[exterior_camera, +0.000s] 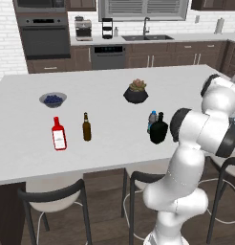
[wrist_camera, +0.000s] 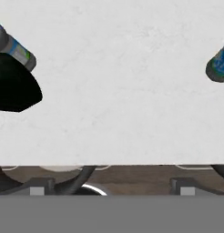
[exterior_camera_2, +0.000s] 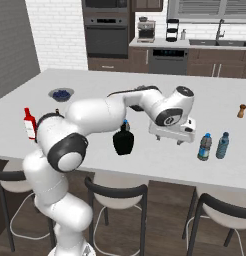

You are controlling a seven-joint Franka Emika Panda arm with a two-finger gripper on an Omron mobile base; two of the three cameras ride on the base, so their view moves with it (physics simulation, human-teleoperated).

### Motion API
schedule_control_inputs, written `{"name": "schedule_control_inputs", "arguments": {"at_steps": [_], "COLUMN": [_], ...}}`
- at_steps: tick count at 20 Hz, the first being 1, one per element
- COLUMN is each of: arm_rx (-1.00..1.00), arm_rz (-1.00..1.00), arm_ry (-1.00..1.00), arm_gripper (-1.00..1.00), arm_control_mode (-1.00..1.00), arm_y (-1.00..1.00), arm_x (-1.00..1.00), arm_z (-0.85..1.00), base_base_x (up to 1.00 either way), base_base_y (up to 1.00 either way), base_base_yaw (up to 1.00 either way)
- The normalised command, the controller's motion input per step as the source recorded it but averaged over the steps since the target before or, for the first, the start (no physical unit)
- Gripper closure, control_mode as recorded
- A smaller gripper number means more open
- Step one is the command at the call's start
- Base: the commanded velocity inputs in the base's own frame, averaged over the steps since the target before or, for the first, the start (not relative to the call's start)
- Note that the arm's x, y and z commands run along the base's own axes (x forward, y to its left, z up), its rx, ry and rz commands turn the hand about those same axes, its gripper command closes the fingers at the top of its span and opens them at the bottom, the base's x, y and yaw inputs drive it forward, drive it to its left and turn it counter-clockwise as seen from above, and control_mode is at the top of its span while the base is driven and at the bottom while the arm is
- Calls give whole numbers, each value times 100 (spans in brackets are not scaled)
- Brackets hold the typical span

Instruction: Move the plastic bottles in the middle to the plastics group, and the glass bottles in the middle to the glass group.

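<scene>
The gripper (exterior_camera_2: 170,138) hangs above bare white counter (exterior_camera: 110,143) with its jaws spread as wide as they go and nothing between them; in the hand view the two dark fingertips (wrist_camera: 37,186) rise at the bottom edge with only empty counter ahead of them.

The move seems to turn on which side of the fingers the next bottle lies. In the hand view the squat black glass bottle (wrist_camera: 13,86) sits off to the left of the fingers, with a small clear blue-labelled water bottle (wrist_camera: 13,48) just behind it and close enough that the two look to be touching or nearly so. In the right base view that black bottle (exterior_camera_2: 124,141) stands upright, close to the gripper on the side of the glass group, and hides most of the water bottle (exterior_camera_2: 126,123) behind it.

To the other side of the fingers, at the right edge of the hand view, a second blue-labelled bottle (wrist_camera: 219,66) shows. The right base view gives two such bottles standing upright side by side, the nearer (exterior_camera_2: 205,147) and the farther (exterior_camera_2: 222,145), a little apart from the gripper.

The red bottle (exterior_camera: 58,134) and the slim brown bottle (exterior_camera: 86,127) of the glass group stand well apart, far beyond the black bottle.

All the bottles stand with their long axes vertical, so a grasp would likely come from the side or down over the neck. The middle pair is the nearer goal.
</scene>
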Motion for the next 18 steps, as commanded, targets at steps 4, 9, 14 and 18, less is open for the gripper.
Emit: {"name": "schedule_control_inputs", "arguments": {"at_steps": [4,9,14,18], "arm_rx": [0,0,0,0], "arm_rz": [0,4,0,0], "arm_ry": [0,1,0,-1], "arm_gripper": [-100,-100,-100,-100], "arm_control_mode": [-100,-100,-100,-100], "arm_y": [92,69,63,63], "arm_x": [35,8,1,10], "arm_z": [0,16,34,13], "base_base_x": [0,0,0,0], "base_base_y": [0,0,0,0], "base_base_yaw": [0,0,0,0]}}
